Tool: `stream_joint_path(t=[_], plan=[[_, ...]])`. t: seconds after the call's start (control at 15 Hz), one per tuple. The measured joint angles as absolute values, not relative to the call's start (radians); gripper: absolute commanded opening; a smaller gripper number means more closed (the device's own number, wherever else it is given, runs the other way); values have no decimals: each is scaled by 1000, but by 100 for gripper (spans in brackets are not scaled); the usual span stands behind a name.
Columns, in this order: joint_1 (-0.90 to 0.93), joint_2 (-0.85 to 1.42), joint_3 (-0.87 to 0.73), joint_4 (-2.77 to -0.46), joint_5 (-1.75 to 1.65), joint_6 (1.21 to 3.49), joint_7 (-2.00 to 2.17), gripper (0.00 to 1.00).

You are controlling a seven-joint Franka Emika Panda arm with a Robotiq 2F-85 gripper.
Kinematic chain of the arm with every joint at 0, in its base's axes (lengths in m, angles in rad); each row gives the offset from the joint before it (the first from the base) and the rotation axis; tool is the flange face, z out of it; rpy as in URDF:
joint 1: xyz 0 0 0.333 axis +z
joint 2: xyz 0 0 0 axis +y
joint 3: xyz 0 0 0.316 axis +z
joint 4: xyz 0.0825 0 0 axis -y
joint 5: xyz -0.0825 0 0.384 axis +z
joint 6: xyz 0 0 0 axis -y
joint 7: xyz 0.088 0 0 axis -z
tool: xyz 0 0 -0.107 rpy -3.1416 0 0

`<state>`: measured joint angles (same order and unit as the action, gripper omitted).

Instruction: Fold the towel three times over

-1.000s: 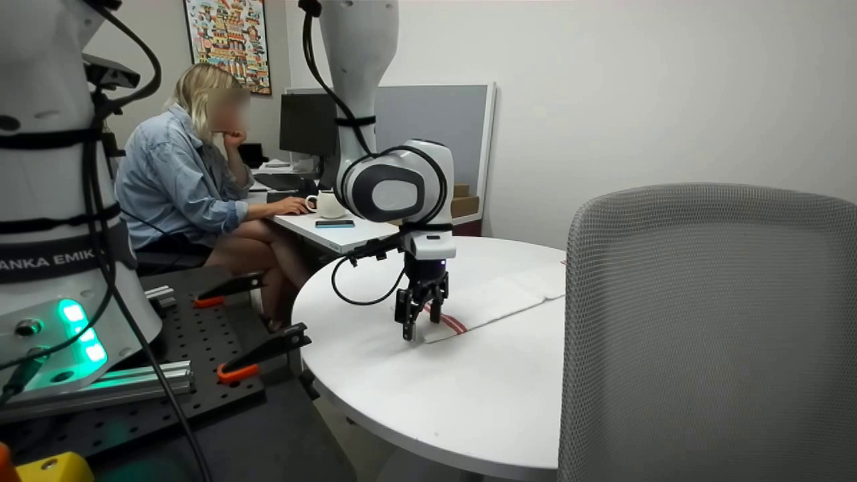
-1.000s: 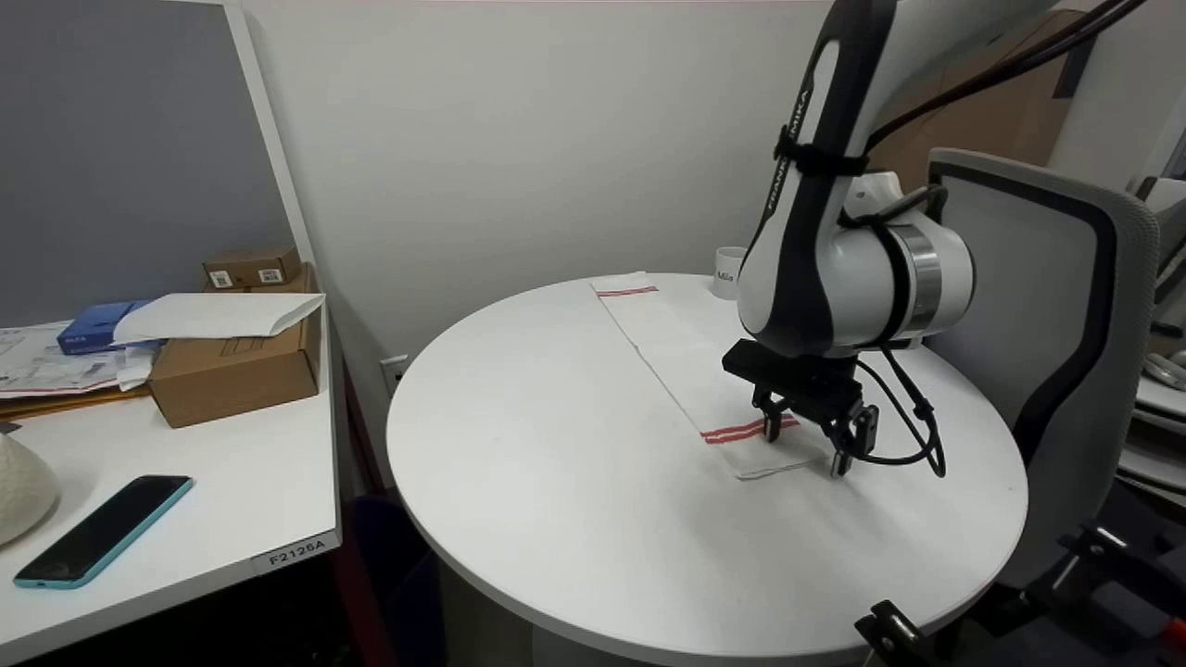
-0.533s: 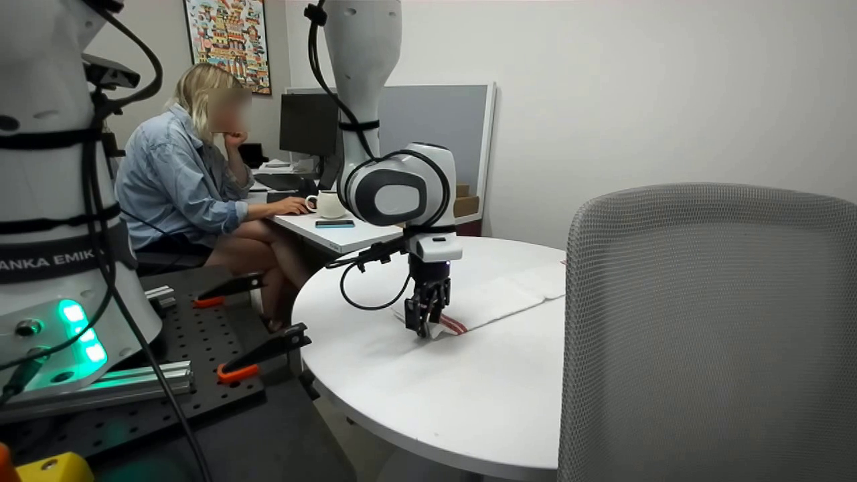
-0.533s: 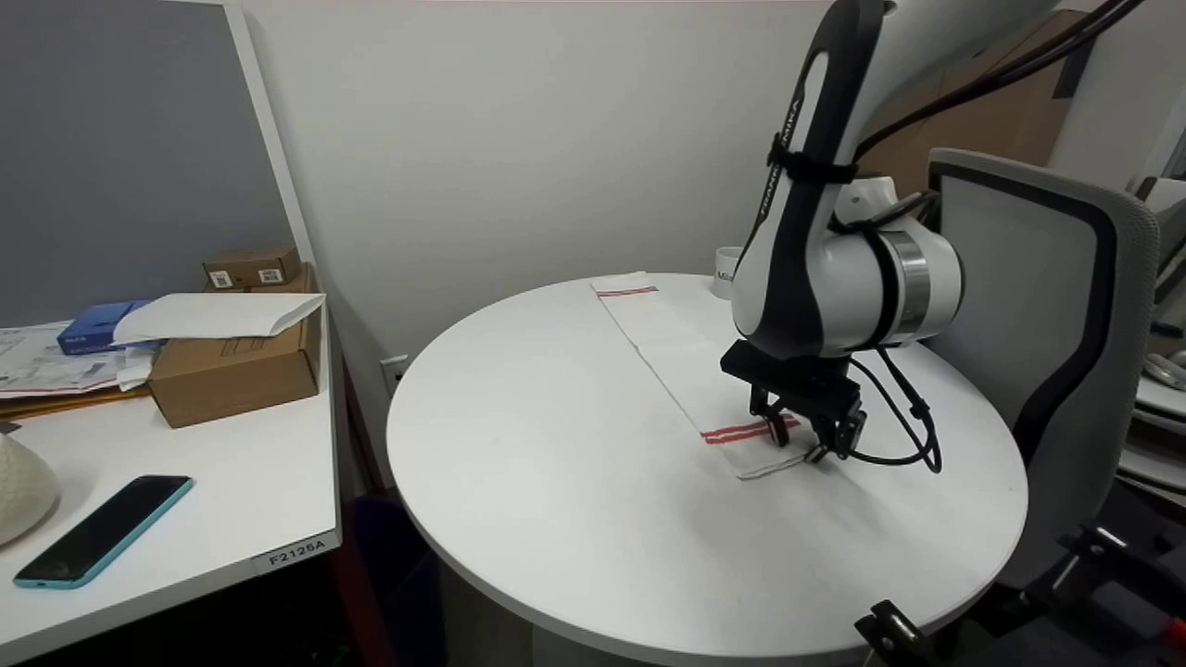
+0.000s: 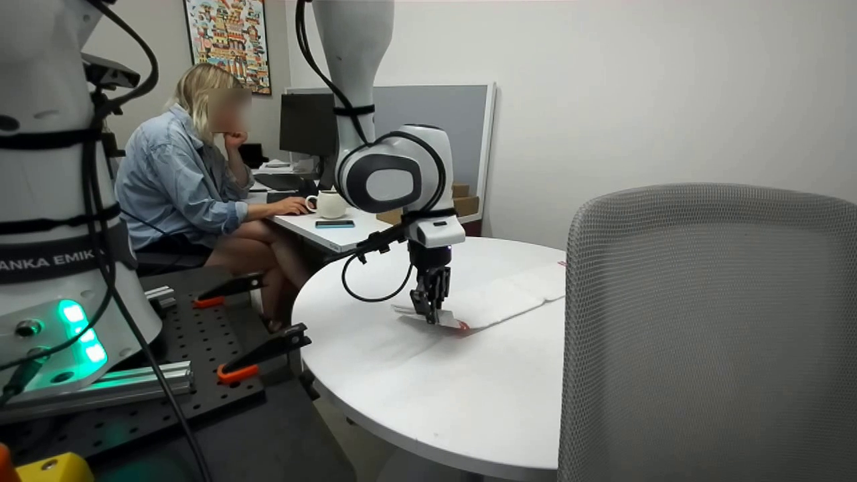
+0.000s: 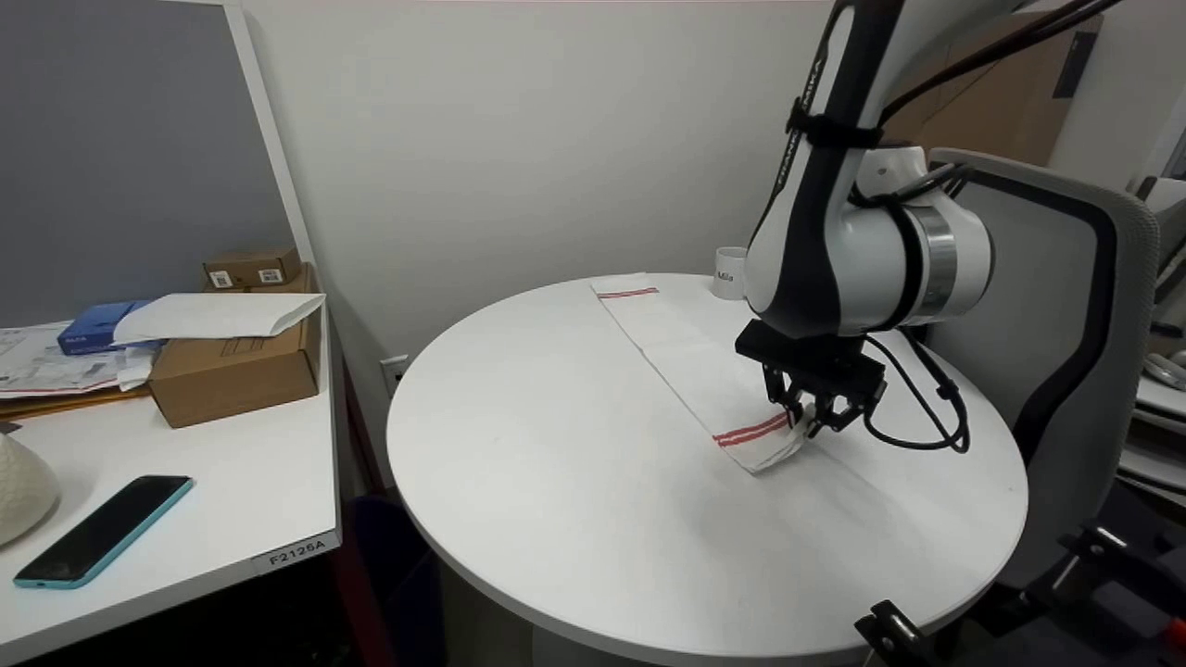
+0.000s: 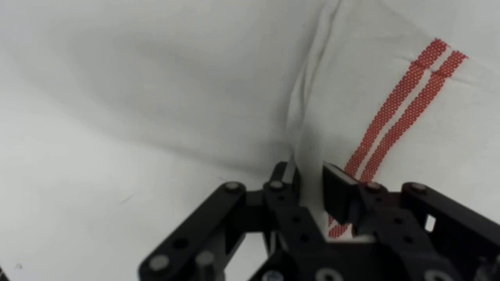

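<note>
Round table (image 6: 556,537): white, before a pale wall (image 6: 519,139); a grey mesh chair (image 5: 710,321) covers part of it in an exterior view.
Towel (image 6: 681,357): one, white, stretched along the table as a long strip; the end near me is bunched and partly raised in my grasp. Both exterior views show red at each end.
Gripper (image 7: 310,177): mine, two black fingers clenched on a ridge of the cloth.
Wrist view: only from this spot do I make out the weave of two parallel red stripes (image 7: 390,105), and the fold running up from between my fingertips.
Arm (image 5: 361,60): one, coming down steeply, wrist bent so my fingers point at the table.
White mug (image 6: 729,272): one, near the towel's far end, seen in an exterior view alone.
Desk (image 5: 371,224): one person (image 5: 177,167) sits at it in an exterior view, face blurred, a hand near a second mug (image 5: 330,205).
Phone (image 6: 104,531): one, on the desk in both exterior views.
Cardboard boxes (image 6: 241,371): at least two, on the desk.
Clamps (image 5: 268,351): two, orange-tipped, near my base in an exterior view.
</note>
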<state>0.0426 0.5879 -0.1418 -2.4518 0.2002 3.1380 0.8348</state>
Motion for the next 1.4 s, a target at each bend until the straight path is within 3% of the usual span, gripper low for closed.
stream_joint_path(t=[0.67, 1.4], plan=[[13, 120, -251, -2782, 190, 3082, 628, 3], [-179, -230, -294, -2737, 66, 2753, 458, 3]])
